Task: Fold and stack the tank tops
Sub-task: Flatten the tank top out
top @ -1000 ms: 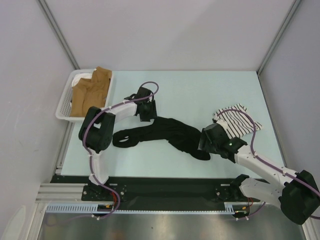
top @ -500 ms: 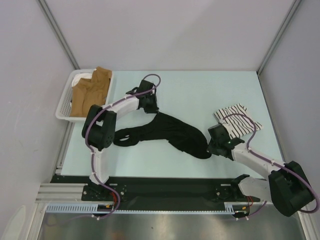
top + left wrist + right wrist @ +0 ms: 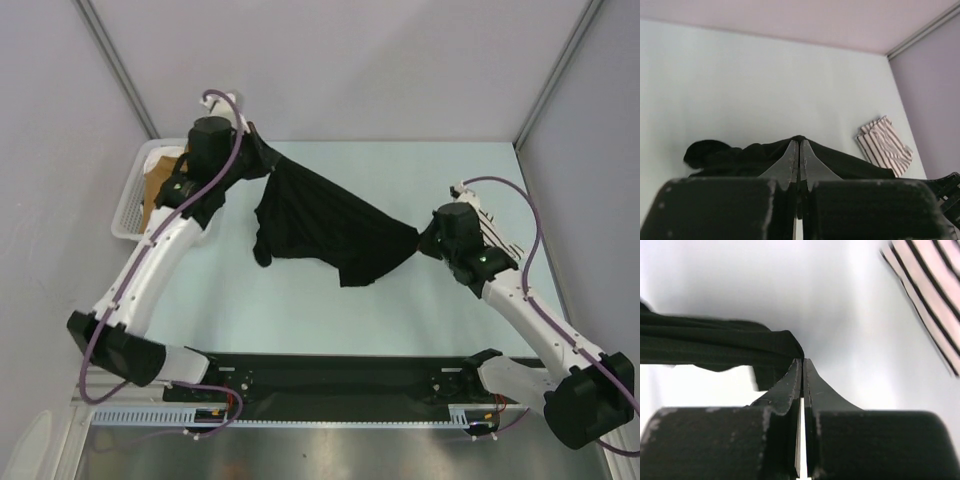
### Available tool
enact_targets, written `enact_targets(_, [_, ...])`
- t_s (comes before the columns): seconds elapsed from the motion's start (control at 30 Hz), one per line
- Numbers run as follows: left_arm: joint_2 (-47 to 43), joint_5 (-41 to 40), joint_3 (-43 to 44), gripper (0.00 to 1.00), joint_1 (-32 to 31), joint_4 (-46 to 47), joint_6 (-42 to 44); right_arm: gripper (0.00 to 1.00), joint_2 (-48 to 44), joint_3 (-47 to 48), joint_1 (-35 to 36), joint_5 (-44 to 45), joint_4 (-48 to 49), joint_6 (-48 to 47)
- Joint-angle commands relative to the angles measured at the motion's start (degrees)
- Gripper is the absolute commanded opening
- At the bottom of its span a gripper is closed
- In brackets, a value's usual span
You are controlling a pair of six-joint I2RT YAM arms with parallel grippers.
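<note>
- Since one second earlier, the black tank top [image 3: 320, 222], then crumpled on the surface [image 3: 400, 170], had been lifted and stretched out.
- It hung between the left end effector [image 3: 258, 155], clamped on its far upper edge, and the right end effector [image 3: 424, 238], clamped on its opposite end.
- Plain black cloth, sagging in folds; the striped tank top [image 3: 885, 146] lay folded at the right.

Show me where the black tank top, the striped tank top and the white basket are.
black tank top [image 3: 320, 225], top external view, middle of the cloth.
striped tank top [image 3: 885, 146], left wrist view, middle of the cloth.
white basket [image 3: 130, 205], top external view, left wall.
</note>
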Motion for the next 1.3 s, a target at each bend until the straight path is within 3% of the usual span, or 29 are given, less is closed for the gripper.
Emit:
enact_targets(0.0, [-6.22, -5.73, 4.18, 0.00, 0.38, -1.42, 3.20, 0.00, -2.16, 5.93, -0.64, -1.59, -2.83, -5.51])
enact_targets(0.2, [-20.09, -13.81, 7.79, 0.00, 0.38, -5.91, 5.58, 0.00, -4.98, 15.78, -0.46, -9.41, -3.18, -8.86])
enact_targets(0.43, [-29.87, -15.23, 9.29, 0.00, 0.38, -12.93, 5.75, 0.00, -8.75, 25.19, 0.07, -22.67, -5.64, -9.66])
enact_targets(0.63, [-37.09, -14.88, 6.48, 0.00, 0.38, -19.71, 4.61, 0.01, -14.29, 27.92, 0.07, -31.37, -12.49, -7.55])
enact_targets(0.73, [-39.20, -15.14, 4.90, 0.01, 0.47, -20.42, 4.17, 0.02, -14.30, 29.76, -0.11, -30.17, -20.03, -6.93])
enact_targets(0.9, [-35.88, -13.21, -1.68, 0.01, 0.38, -17.88, 2.50, 0.01, -9.30, 27.05, -3.00, -30.50, -20.07, -7.02])
enact_targets(1.07, [-28.32, -15.58, -16.97, 0.00, 0.47, -8.92, 0.48, 0.00, 2.91, 18.53, -10.64, -41.76, -6.89, -4.21])
enact_targets(1.23, [-14.09, -12.69, -23.05, 0.00, 4.15, 5.14, -3.28, 0.00, 19.51, 24.21, -16.28, -44.57, 3.39, -2.98])
enact_targets(1.27, [-8.32, -11.64, -22.88, 0.00, 5.03, 7.34, -3.82, 0.00, 26.33, 26.41, -17.06, -44.84, 4.71, -3.24])
